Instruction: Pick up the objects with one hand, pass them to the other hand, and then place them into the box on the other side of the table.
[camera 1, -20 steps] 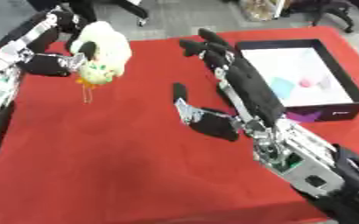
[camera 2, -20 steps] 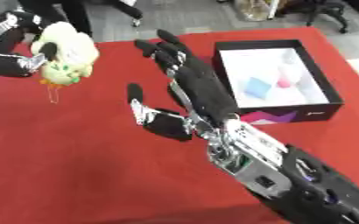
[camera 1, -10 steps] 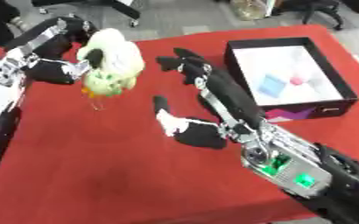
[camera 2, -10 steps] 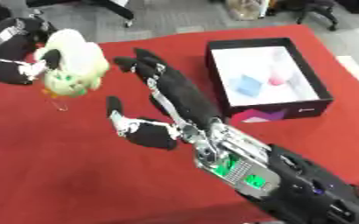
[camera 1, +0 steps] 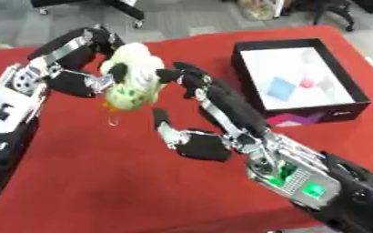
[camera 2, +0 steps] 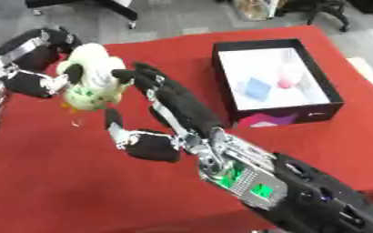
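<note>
A pale yellow-green plush toy hangs above the red table, with my left hand shut on it from the left and behind. My right hand is open right beside the toy, its fingers spread and touching or almost touching the toy's right side, thumb below it. A black box with a white floor stands at the right; a blue piece and a pink piece lie inside.
The box's front wall carries a purple and pink label. Grey floor and chair legs lie beyond the table's far edge. Red cloth stretches bare along the front left.
My right hand has moved only a little, and its fingers now reach the toy. My left hand has brought the toy slightly rightward. The whole view has shifted only slightly.
</note>
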Controlling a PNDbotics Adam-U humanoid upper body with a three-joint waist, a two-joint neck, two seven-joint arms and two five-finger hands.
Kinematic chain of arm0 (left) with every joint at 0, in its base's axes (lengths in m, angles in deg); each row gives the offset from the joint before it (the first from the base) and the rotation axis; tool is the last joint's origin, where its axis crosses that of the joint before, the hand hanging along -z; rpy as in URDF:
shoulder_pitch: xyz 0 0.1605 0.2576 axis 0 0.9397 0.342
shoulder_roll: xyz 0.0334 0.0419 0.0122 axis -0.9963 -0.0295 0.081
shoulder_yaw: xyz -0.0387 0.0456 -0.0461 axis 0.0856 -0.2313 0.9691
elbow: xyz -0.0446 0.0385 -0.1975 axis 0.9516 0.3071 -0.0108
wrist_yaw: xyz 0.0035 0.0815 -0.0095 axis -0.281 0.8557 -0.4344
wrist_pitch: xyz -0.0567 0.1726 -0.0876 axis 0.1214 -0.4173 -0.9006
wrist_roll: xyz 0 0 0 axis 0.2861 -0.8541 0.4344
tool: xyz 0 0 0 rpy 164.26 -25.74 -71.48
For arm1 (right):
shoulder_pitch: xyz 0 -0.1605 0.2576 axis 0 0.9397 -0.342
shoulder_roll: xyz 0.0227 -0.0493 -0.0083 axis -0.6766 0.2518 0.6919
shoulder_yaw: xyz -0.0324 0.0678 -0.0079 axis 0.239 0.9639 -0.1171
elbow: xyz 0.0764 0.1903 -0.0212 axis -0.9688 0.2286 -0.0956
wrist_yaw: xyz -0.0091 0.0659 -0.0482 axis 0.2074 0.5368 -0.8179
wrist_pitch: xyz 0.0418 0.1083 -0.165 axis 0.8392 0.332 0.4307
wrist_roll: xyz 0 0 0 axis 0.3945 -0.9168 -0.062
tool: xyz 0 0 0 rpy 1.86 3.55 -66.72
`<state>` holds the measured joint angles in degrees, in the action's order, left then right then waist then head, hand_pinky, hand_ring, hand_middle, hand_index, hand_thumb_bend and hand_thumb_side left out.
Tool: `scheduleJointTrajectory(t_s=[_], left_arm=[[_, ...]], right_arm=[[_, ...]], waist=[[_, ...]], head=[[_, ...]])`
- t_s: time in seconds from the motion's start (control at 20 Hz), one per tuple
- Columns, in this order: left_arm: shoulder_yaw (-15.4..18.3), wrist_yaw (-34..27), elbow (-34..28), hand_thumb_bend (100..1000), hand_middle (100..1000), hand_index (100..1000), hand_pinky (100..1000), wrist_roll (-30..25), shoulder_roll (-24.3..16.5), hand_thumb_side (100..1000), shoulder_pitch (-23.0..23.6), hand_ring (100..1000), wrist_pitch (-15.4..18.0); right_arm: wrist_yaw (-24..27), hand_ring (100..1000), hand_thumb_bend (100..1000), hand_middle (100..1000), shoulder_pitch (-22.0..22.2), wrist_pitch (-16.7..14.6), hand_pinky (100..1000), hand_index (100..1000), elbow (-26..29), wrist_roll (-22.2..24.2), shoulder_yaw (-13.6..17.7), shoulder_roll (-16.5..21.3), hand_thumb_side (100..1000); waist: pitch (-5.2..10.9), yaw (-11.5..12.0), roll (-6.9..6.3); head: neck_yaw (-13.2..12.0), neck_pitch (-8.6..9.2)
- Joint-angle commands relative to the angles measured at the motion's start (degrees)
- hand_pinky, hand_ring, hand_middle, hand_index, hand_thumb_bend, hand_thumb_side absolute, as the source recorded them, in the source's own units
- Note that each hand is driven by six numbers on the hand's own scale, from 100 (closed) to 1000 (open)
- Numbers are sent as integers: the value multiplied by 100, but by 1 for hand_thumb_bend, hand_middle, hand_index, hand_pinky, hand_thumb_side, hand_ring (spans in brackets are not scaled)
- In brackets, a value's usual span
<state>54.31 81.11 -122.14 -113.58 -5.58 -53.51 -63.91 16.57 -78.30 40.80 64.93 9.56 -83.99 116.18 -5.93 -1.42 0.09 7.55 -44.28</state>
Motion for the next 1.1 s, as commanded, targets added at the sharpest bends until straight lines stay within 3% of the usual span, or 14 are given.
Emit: scheduleJointTrajectory(t_s=[0.05, 0.5, 0.85, 1.1], left_arm=[[-16, -65, -132, 100, 181, 345, 519, -1365, -26, 316, -112, 249, 1322], [-17, -17, -137, 100, 183, 346, 524, -1365, -93, 313, -44, 251, 1345], [75, -42, -139, 100, 183, 346, 524, -1365, -144, 321, -23, 252, 1410], [62, -144, -198, 100, 182, 346, 524, -1365, -125, 327, -42, 252, 1393]], right_arm=[[35, 1000, 100, 796, -17, 75, 671, 931, 117, -51, 25, 119, 658], [-248, 1000, 100, 806, 146, 322, 681, 939, 117, -115, 66, 128, 654], [-991, 1000, 100, 822, 424, 451, 704, 950, 117, 111, 204, 163, 637], [-1140, 1000, 100, 822, 572, 554, 701, 950, 117, 25, 355, 243, 629]], waist=[[84, 4, -8], [78, 4, -12], [75, 1, 7], [71, -2, 12]], head=[[-20, 16], [-22, 16], [75, 16], [129, 16]])
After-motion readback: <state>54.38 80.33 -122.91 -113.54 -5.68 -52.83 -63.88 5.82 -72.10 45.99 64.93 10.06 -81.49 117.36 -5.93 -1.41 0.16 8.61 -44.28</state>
